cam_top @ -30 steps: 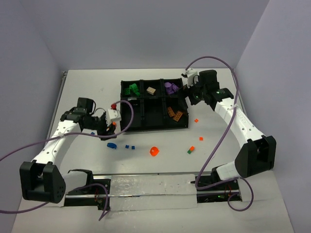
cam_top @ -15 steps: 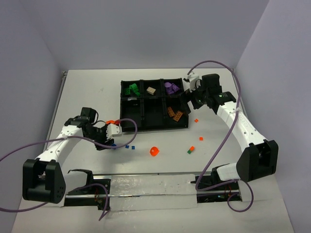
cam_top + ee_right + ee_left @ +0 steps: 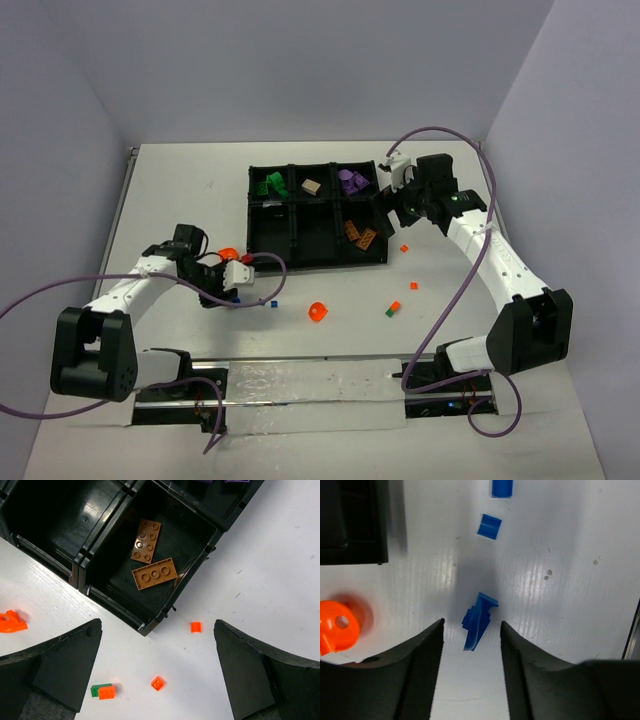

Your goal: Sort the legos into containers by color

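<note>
1. the left gripper point(image 3: 471, 626) sat low over the table point(image 3: 560, 630), its jaws part open with a narrow gap, holding nothing.
2. an orange ring point(image 3: 337, 630) lay on the table just beyond that gripper, near the tray's near left corner.
3. a blue lego point(image 3: 480, 617) lay on the table between the left jaws, with a strip of table showing on each side; it seemed to touch neither jaw.
4. two blue bricks point(image 3: 490, 526) lay past the gripper in the wrist view, near each other but apart.
5. the tray point(image 3: 248, 215) stood mid-table. in its far row, the left compartment held green legos point(image 3: 270, 184), the middle one a tan lego point(image 3: 311, 186) and the right one purple legos point(image 3: 349, 181).
6. an orange lump point(image 3: 318, 312) lay on the table in front of the tray, well apart from it.
7. two brown plates point(image 3: 154, 573) lay flat in the near right compartment, close side by side.
8. right of the tray, two orange bits point(image 3: 195, 627) lay loose on the table, one just beside the tray's corner. a green-and-orange pair point(image 3: 102, 691) lay nearer the arms, the two pieces touching.
9. the right gripper point(image 3: 157, 627) hung above the tray's near right corner, jaws spread wide, holding nothing.
</note>
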Robot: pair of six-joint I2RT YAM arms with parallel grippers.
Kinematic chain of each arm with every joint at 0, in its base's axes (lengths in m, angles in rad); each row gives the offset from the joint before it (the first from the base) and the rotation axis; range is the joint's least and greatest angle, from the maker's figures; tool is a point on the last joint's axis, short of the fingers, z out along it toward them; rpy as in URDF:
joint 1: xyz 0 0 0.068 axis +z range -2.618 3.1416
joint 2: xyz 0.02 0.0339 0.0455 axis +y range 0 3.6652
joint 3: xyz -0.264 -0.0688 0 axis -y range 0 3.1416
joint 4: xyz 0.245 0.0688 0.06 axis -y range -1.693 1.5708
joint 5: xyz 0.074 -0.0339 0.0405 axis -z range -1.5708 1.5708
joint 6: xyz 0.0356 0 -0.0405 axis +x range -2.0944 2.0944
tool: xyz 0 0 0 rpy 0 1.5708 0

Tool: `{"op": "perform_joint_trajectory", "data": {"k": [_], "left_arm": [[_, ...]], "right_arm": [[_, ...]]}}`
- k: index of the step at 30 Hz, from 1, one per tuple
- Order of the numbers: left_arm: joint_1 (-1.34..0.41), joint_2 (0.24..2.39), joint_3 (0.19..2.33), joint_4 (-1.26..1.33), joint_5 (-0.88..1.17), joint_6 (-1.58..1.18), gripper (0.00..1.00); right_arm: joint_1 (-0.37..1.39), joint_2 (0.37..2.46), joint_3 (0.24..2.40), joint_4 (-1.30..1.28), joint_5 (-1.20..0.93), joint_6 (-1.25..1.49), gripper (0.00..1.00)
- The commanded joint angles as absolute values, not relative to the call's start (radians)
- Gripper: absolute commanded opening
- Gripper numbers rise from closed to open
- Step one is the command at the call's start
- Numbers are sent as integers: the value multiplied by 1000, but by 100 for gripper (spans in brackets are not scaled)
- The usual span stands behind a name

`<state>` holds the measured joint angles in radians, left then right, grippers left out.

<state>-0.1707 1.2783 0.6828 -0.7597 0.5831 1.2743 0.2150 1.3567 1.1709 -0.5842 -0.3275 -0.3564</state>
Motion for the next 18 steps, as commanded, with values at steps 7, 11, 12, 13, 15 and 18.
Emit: {"op": "perform_joint_trajectory", "data": {"k": [7, 11, 12, 13, 15, 18], "left_arm": [[-176, 1302, 643, -766, 614, 1378, 28], [-176, 1298, 642, -771, 607, 1376, 21], [-176, 1295, 645, -774, 606, 1373, 19], [-176, 1290, 657, -788, 608, 1374, 16], [-176, 1276, 700, -829, 632, 1361, 9], [-183, 1255, 796, -873, 695, 1290, 0]], "right_arm": [[201, 1314, 1161, -592, -345, -376, 100], [201, 1320, 1164, -591, -348, -376, 100], [201, 1321, 1167, -592, -348, -376, 100], [201, 1324, 1172, -595, -349, -376, 100], [199, 1330, 1177, -601, -350, -377, 100], [198, 1328, 1177, -601, -350, -379, 100]]}}
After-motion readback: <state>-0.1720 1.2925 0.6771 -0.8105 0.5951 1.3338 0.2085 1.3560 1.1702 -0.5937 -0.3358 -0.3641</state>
